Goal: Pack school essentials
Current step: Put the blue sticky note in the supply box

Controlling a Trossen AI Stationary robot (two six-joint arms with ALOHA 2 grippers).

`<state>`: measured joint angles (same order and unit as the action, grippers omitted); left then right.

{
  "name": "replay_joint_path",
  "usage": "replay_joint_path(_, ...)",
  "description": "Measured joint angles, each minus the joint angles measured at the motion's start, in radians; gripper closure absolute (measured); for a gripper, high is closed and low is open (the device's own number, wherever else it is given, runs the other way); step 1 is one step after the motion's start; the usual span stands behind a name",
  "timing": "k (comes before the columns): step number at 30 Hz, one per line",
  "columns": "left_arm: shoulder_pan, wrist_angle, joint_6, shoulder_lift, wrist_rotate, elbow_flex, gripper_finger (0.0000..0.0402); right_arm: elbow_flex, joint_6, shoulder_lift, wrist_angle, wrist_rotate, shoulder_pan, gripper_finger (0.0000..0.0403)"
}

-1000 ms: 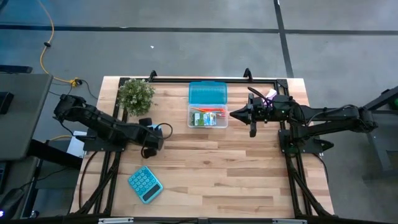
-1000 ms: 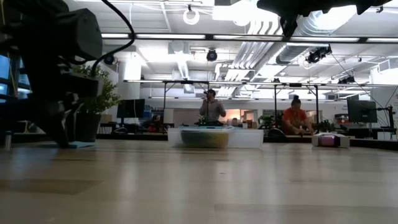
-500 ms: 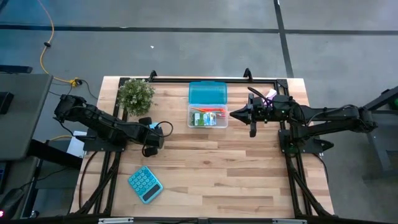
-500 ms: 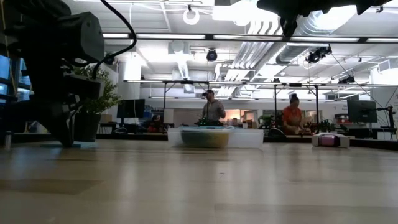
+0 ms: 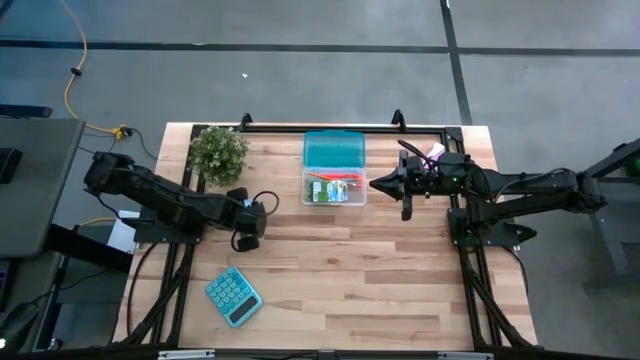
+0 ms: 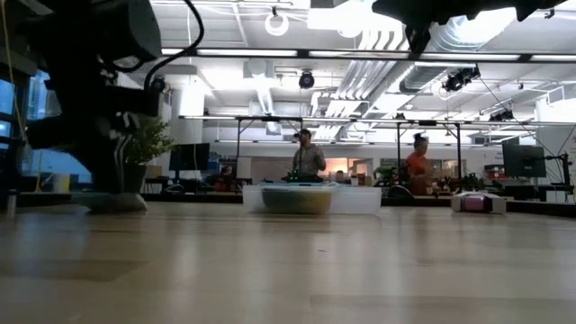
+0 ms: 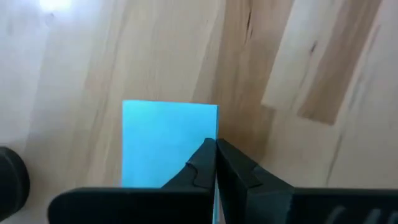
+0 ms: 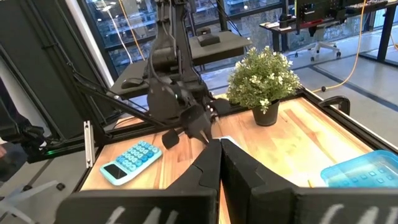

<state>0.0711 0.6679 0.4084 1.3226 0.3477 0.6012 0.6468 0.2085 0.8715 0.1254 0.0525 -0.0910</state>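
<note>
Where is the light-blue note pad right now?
In the left wrist view the light-blue note pad is held by its edge in the shut left hand. In the high view that hand sits left of centre, between the potted plant and the teal calculator.

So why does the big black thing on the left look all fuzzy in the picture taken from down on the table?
Low view: the left gripper sits close to the camera, so it blurs, and bright ceiling lights glare behind. Left wrist view: the light-blue square note pad looks soft-edged. High view: even light, faint shadows on the wooden table.
</note>
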Motion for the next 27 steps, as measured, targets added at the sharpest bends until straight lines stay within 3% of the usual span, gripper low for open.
replay_joint_path(14, -0.003, 0.025, -0.042, -0.113, 0.036, 0.087, 0.0401, 0.0, 0.0, 0.0, -0.017, 0.0, 0.0, 0.0402)
replay_joint_path(18, -0.058, 0.111, 0.081, -0.115, 0.077, 0.109, 0.0401, 0.0, 0.0, 0.0, -0.017, 0.0, 0.0, 0.0402)
replay_joint_path(21, -0.133, 0.144, 0.202, -0.115, 0.026, 0.092, 0.0401, 0.0, -0.001, 0.0, -0.017, 0.0, 0.0, 0.0402)
replay_joint_path(27, -0.215, 0.114, 0.218, -0.069, -0.13, 0.019, 0.0401, 0.0, -0.007, 0.0, -0.017, 0.0, 0.0, 0.0402)
